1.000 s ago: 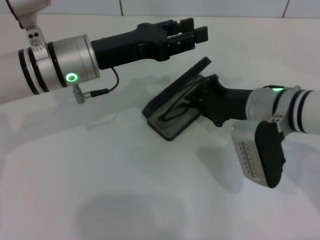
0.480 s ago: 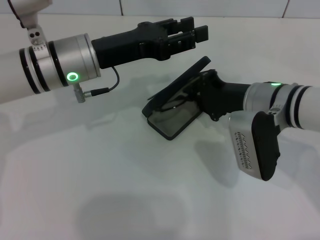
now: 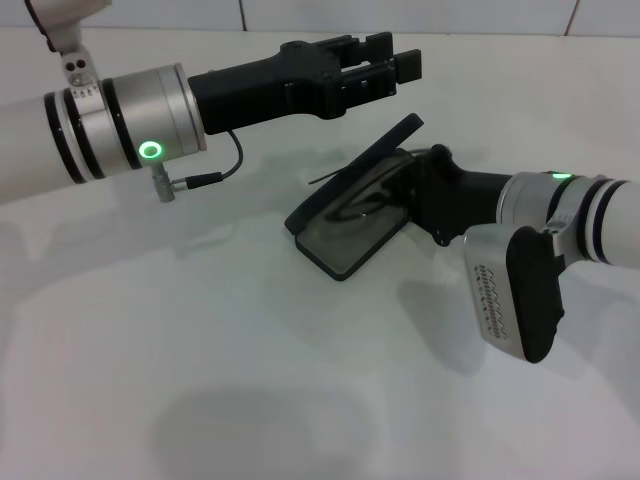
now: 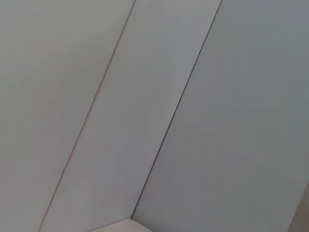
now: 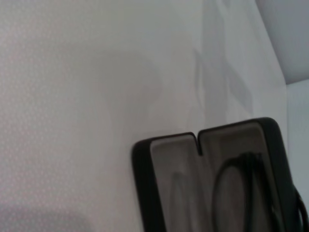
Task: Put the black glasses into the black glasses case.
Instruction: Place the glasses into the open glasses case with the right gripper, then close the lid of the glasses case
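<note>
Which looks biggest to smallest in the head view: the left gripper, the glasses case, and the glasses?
1. left gripper, though it sits nearer the camera, so its lead is unsure
2. glasses case, about alike in spread
3. glasses, clearly smallest, held by the right gripper at the open case

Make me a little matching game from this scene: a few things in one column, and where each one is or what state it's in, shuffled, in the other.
Things:
1. black glasses
2. black glasses case
3. left gripper
4. right gripper

Places or states:
A. held up in the air behind the case, holding nothing
B. lying on the white table with its lid half open
C. reaching in at the case's right side
D. held by the right gripper at the case, one thin temple arm poking out past its edge

Pairs: 1-D, 2-B, 3-A, 4-C
</note>
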`<state>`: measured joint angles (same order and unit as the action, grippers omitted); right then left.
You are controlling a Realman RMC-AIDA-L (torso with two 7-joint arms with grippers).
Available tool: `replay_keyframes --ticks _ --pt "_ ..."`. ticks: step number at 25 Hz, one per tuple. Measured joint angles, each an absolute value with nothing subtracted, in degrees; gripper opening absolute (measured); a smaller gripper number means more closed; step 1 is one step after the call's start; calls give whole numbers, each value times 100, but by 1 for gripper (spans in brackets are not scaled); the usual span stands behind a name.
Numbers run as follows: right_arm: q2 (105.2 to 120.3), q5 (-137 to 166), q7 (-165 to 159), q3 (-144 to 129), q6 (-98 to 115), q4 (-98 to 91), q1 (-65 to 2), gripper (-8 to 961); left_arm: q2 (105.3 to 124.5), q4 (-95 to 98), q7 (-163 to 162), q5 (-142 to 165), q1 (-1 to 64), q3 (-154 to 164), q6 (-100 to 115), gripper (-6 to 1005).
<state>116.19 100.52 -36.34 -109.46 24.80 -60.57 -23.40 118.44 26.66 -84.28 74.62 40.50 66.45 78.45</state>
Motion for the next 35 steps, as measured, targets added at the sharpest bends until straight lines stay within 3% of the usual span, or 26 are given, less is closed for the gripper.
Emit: replay_keyframes --ticks 16,22,35 --pt "11571 10070 -3569 -11093 2656 -6559 -1956 184 11829 2655 -8429 7471 3992 6645 7849 560" --pt "11570 10024 -3840 -10284 4095 -7125 -1594 183 11809 2654 -8428 7471 3925 6654 7858 560" --pt "11584 9358 -4329 -9426 4406 -6756 -1833 181 11821 2672 -8429 7471 3966 6653 7859 559"
